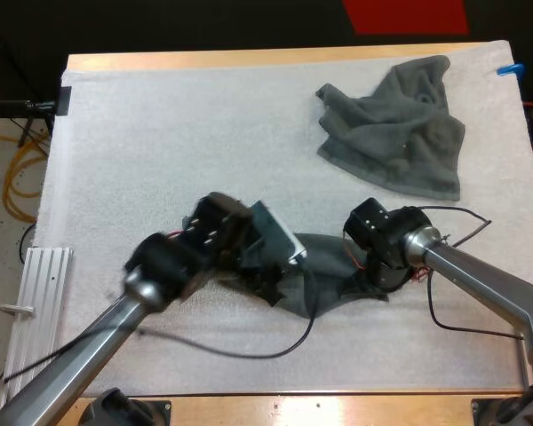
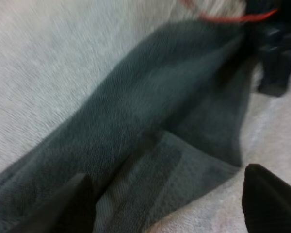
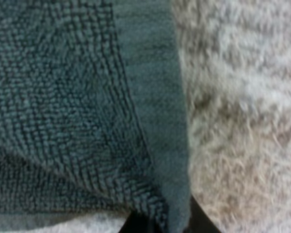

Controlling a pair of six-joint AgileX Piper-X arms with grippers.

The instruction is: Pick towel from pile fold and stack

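Note:
A dark grey-green towel (image 1: 324,262) lies folded and rumpled on the white mat (image 1: 160,133) under my two grippers. My left gripper (image 1: 271,286) is high over its middle. In the left wrist view the left gripper (image 2: 167,196) is open, its fingers (image 2: 269,199) wide apart above the towel's hem (image 2: 160,179). My right gripper (image 1: 366,282) is at the towel's right end and is shut on the towel's hemmed edge (image 3: 160,145). The right arm's gripper (image 2: 274,63) shows at the far end of the towel. A crumpled towel (image 1: 395,129) lies at the far right.
A pale ribbed rail (image 1: 31,302) lies off the mat's left side by the table edge. The wooden table edge (image 1: 293,404) runs along the front. Bare mat spreads across the far left and centre.

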